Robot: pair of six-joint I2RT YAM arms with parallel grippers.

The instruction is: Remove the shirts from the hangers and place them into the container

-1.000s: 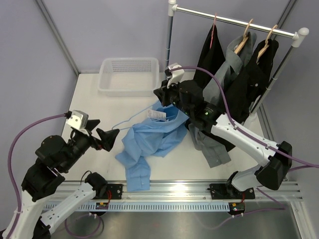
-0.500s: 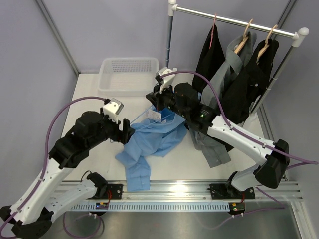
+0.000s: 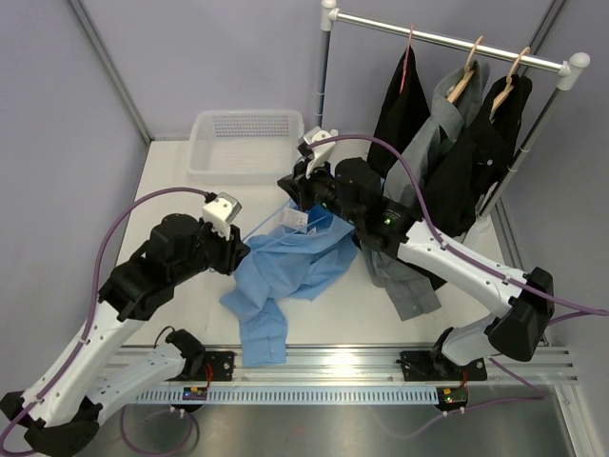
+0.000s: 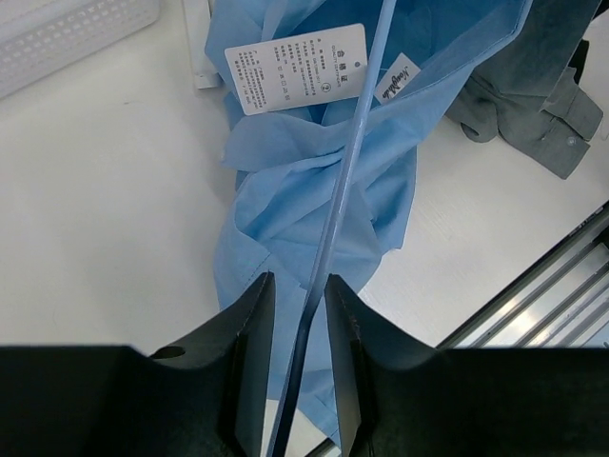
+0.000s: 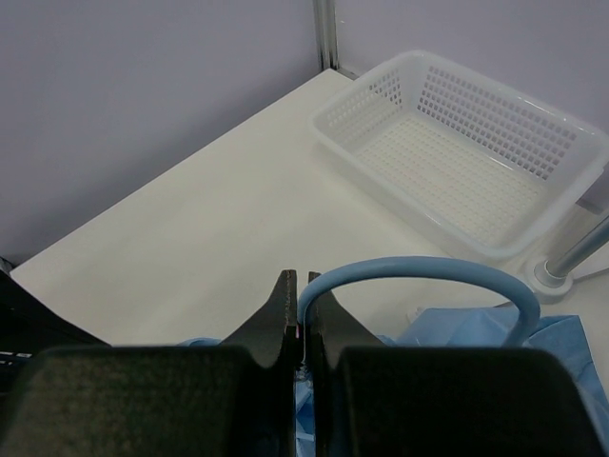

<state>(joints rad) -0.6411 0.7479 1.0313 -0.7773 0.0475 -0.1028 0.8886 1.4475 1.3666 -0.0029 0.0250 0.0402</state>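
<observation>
Your right gripper (image 5: pixel 301 281) is pressing its jaws together on the hook of the blue hanger (image 5: pixel 419 269), which is arching out from between the fingers. Your left gripper (image 4: pixel 300 286) is holding its jaws narrow around that hanger's thin bar, one finger on each side. Whether the pads are actually touching the bar, you cannot tell from the wrist view.

The light blue shirt (image 3: pixel 285 271) is draping off the hanger at its collar end and lying crumpled on the table (image 3: pixel 174 192), with a white printed tag (image 4: pixel 297 67) showing inside the collar. The basket (image 3: pixel 245 173) is sitting at the far left of the table, apart from the shirt, and the rail's upright post (image 3: pixel 324 86) is standing just beside its right end.

To the right, the rail (image 3: pixel 447 40) is carrying a black shirt (image 3: pixel 400 100) on the pink hanger (image 3: pixel 409 52). Next to it, the grey shirt (image 3: pixel 404 290) and a second black shirt (image 3: pixel 481 157) are hanging on the wooden hangers (image 3: pixel 463 81). The grey shirt's lower part is trailing onto the table just beside the blue one.

Your right arm is stretching from its base at the near right, diagonally up and left. Its forearm is crossing those hanging shirts' lower ends, and its wrist is ending above the blue collar. Your left arm is rising from the near left with its elbow bent high and its forearm pointing right. Its gripper is sitting at the shirt's left edge.
</observation>
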